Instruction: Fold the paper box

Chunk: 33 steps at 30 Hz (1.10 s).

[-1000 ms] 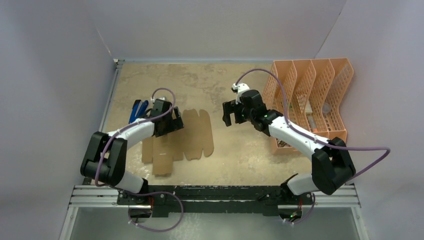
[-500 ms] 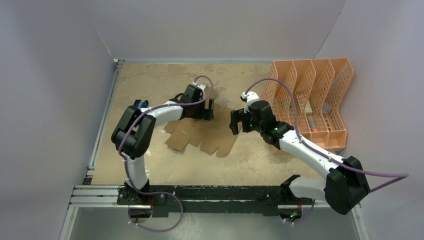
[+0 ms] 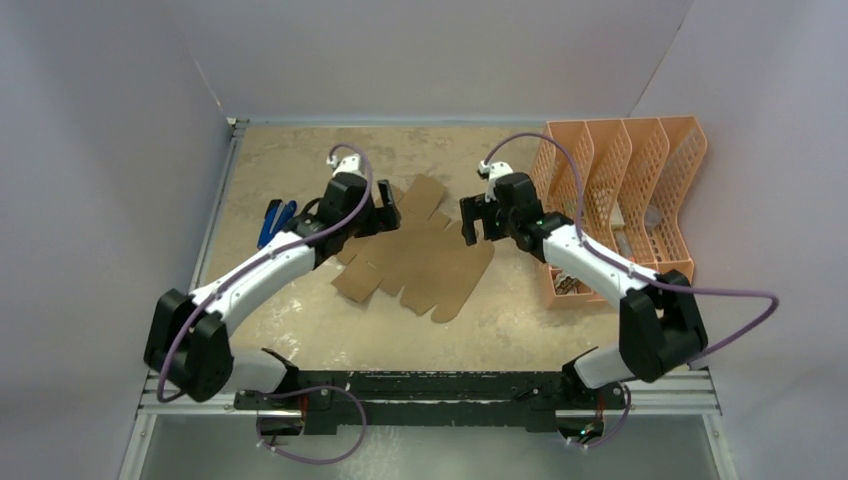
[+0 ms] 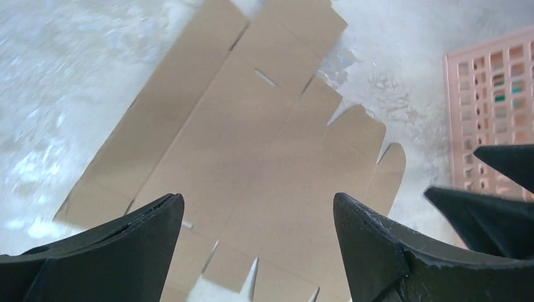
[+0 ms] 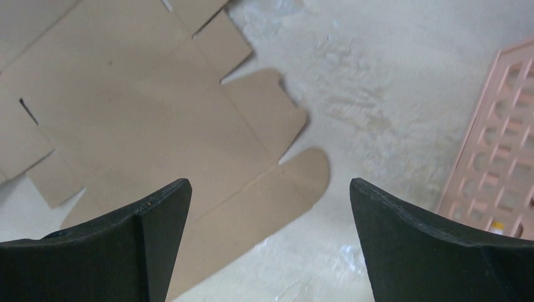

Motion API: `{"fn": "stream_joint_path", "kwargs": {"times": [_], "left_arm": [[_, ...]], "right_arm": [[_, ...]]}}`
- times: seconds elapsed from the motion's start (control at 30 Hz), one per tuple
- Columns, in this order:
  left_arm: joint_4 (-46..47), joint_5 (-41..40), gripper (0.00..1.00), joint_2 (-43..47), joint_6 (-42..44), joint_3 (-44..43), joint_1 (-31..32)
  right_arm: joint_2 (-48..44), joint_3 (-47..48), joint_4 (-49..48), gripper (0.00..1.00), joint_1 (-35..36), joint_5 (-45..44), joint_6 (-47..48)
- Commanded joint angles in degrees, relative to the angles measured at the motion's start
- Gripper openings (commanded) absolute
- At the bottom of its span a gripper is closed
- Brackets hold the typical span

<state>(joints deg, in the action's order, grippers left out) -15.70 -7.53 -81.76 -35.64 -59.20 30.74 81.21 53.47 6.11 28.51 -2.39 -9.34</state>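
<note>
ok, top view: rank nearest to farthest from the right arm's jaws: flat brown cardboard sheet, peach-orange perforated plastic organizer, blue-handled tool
1. flat brown cardboard sheet, immediately to the left
2. peach-orange perforated plastic organizer, off to the right
3. blue-handled tool, far left, beyond the sheet
</note>
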Motion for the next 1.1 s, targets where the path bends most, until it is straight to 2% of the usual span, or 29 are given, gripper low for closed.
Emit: {"fn": "stream_joint_path", "kwargs": {"times": [0.0,0.27,0.5,0.67,0.83,1.07], "left_arm": [[-5.66,-8.08,0.89,7.96,-11.76,8.62,-0.86],[-8.22,-5.17,0.91,16.22,-16.97,19.04,-7.71],[-4.58,-1.69,0.91,11.85,-15.94,20.37,-11.40],[-1.83,-0.61,0.91,4.60,-12.92,16.94,-11.67],[0.15,1.50,0.91,-4.53,-9.19,11.28,-11.76],[0.18,6.67,0.91,-15.61,-3.60,1.39,-11.85]], "right_arm": [[5.79,7.74,-2.83,0.99,-2.34,6.82,3.49],[19.92,17.72,-1.82,0.99,-4.05,11.36,5.12],[24.41,17.24,0.52,0.99,-4.08,12.42,4.73],[22.18,12.35,0.27,0.99,-4.08,11.48,2.41],[15.81,3.83,0.15,0.99,-3.46,13.18,-2.64],[6.37,-5.44,-0.57,0.99,1.93,14.01,-11.49]]}}
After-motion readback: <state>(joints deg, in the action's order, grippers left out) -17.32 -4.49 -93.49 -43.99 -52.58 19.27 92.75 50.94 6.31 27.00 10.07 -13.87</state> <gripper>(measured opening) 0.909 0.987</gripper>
